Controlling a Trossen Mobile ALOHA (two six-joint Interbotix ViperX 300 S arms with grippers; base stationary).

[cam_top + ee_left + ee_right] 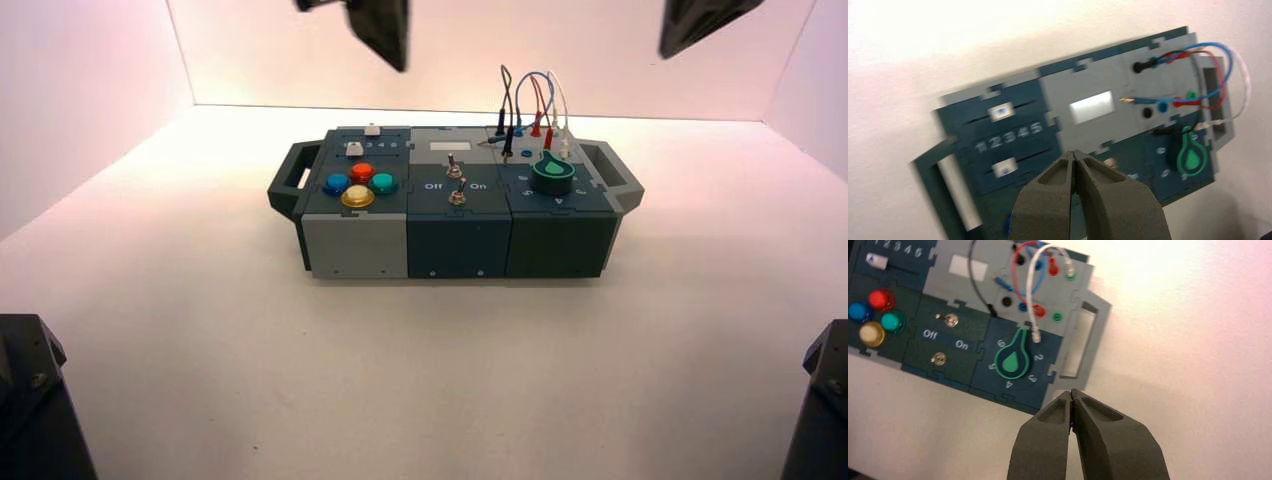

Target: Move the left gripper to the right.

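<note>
My left gripper (390, 45) hangs high above the box's middle part. In the left wrist view its fingertips (1075, 156) are shut together and hold nothing, just right of the box's two sliders (1002, 112) and the numbers 1 2 3 4 5. My right gripper (690, 30) hangs high at the back right. In the right wrist view it (1071, 392) is shut and empty, just off the box's right handle (1083, 340). The box (455, 205) stands in the middle of the table.
The box bears four coloured buttons (360, 185) on its left, two toggle switches (455, 180) by "Off" and "On" in the middle, a green knob (552, 172) and plugged wires (530, 100) on its right. White walls enclose the table. Arm bases (30, 400) sit at the near corners.
</note>
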